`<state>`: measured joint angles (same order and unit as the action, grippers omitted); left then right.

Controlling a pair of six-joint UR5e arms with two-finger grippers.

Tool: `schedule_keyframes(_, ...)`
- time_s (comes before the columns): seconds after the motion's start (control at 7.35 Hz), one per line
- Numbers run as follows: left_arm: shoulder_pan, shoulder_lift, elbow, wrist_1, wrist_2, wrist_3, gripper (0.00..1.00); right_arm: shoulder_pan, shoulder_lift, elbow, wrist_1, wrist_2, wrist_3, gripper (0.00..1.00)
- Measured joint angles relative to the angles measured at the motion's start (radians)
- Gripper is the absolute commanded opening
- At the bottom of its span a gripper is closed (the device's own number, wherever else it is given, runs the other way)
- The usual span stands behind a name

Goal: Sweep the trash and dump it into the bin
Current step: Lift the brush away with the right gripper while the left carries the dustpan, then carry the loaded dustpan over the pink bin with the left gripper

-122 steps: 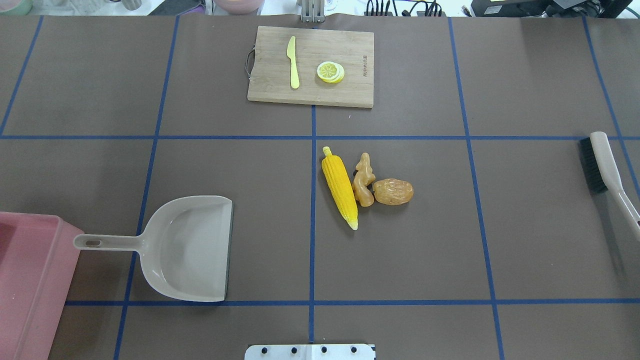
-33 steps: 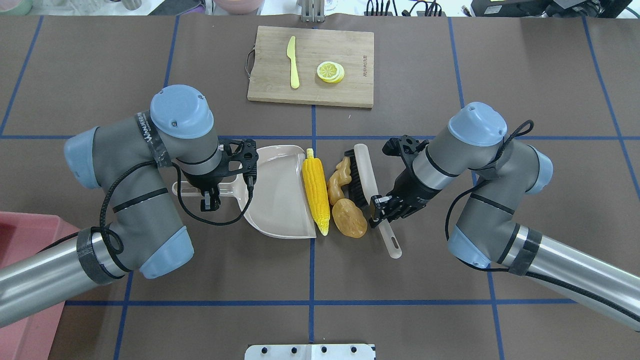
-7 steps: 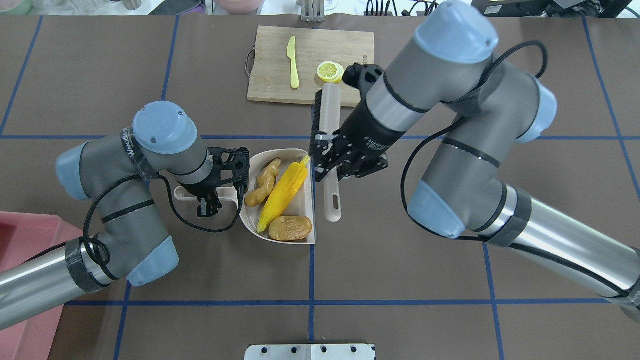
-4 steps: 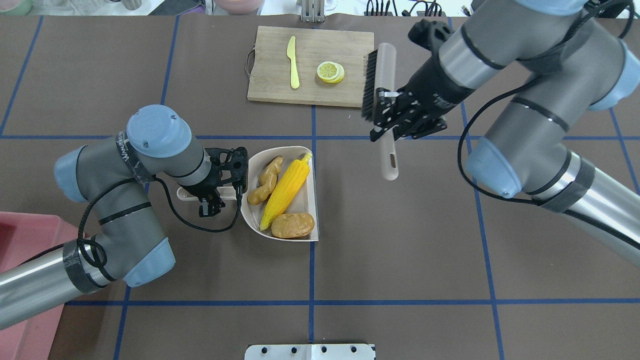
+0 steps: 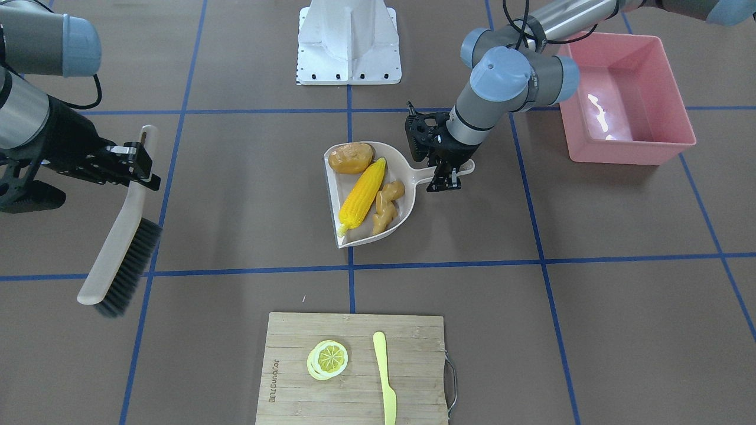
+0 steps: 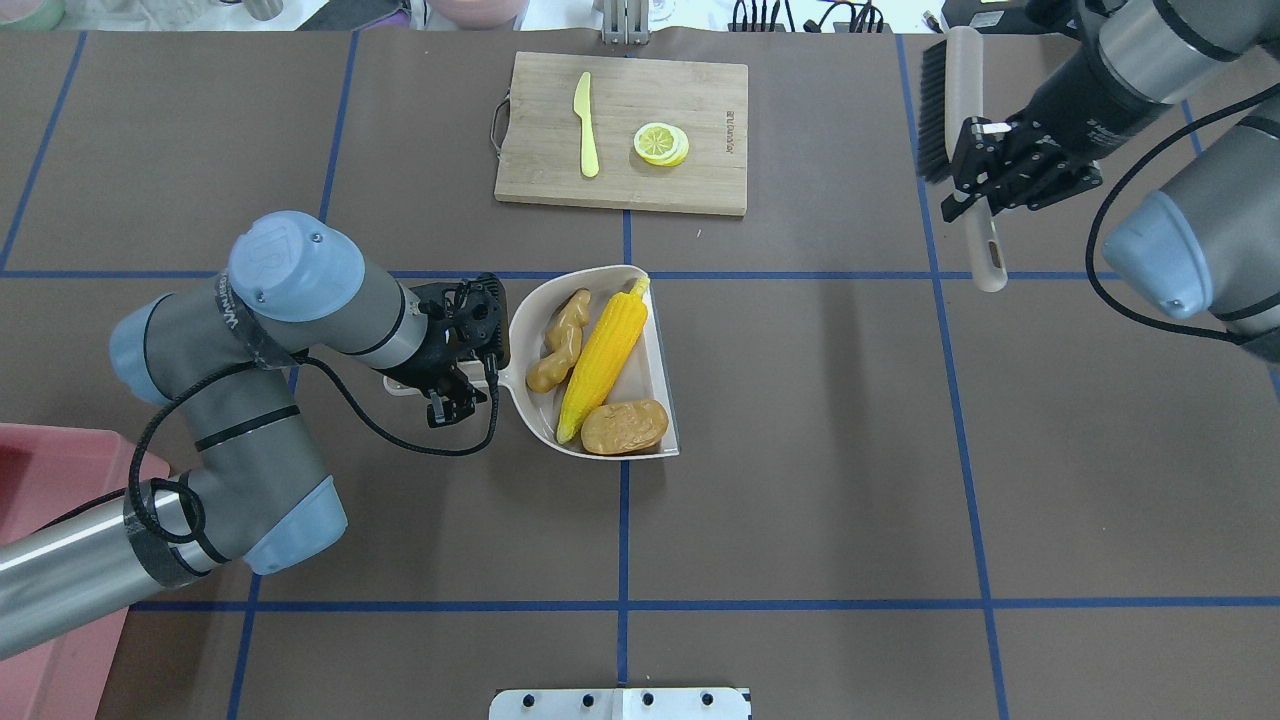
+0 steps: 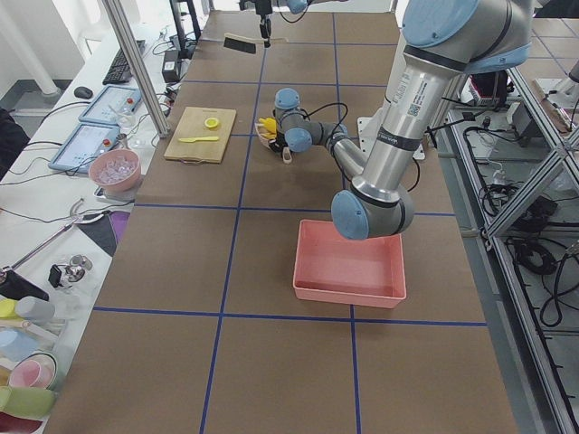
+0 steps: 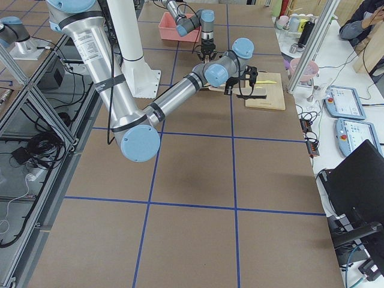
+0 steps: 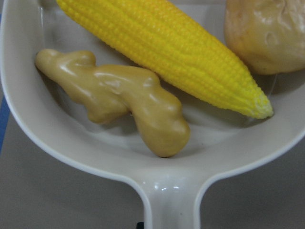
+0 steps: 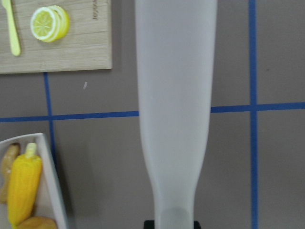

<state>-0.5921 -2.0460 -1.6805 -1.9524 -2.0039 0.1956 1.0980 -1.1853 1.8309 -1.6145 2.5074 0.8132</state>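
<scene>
The yellow corn cob (image 6: 603, 355), tan ginger root (image 6: 558, 340) and brown-orange potato (image 6: 625, 427) all lie inside the beige dustpan (image 6: 658, 375). My left gripper (image 6: 445, 385) is shut on the dustpan's handle and holds it near the table's middle. The left wrist view shows the ginger (image 9: 119, 98), corn (image 9: 162, 52) and potato (image 9: 267, 33) in the pan. My right gripper (image 6: 985, 165) is shut on the brush (image 6: 962, 80), held high at the far right. The pink bin (image 5: 629, 152) stands by my left arm's base, and nothing shows inside it.
A wooden cutting board (image 6: 700, 190) with a pale yellow knife (image 6: 586, 125) and lemon slice (image 6: 661, 143) lies at the far middle. My left arm's forearm crosses over the bin's corner (image 6: 50, 470). The robot base plate (image 6: 620, 704) sits at the near edge.
My right arm has swung the brush further right and toward the far edge. My left gripper has shifted the loaded dustpan slightly right and farther, and it looks a little larger.
</scene>
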Motion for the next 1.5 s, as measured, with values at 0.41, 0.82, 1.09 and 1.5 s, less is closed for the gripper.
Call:
schedule_keyframes(0.41,-0.026,0.044,-0.073,-0.081,-0.021,-0.063,0.0,0.028,-0.145,0.03,-0.151,-0.022,-0.28,0.0)
schedule_keyframes(0.82,-0.181,0.136,-0.278,0.034,-0.119,-0.053,0.0,0.028,-0.254,0.045,-0.278,-0.153,-0.531,0.0)
schedule_keyframes(1.09,-0.24,0.208,-0.439,0.193,-0.115,-0.019,0.0,0.025,-0.322,0.041,-0.284,-0.207,-0.612,0.0)
schedule_keyframes(1.5,-0.274,0.413,-0.645,0.327,-0.064,0.089,0.0,0.022,-0.372,0.019,-0.284,-0.218,-0.608,0.0)
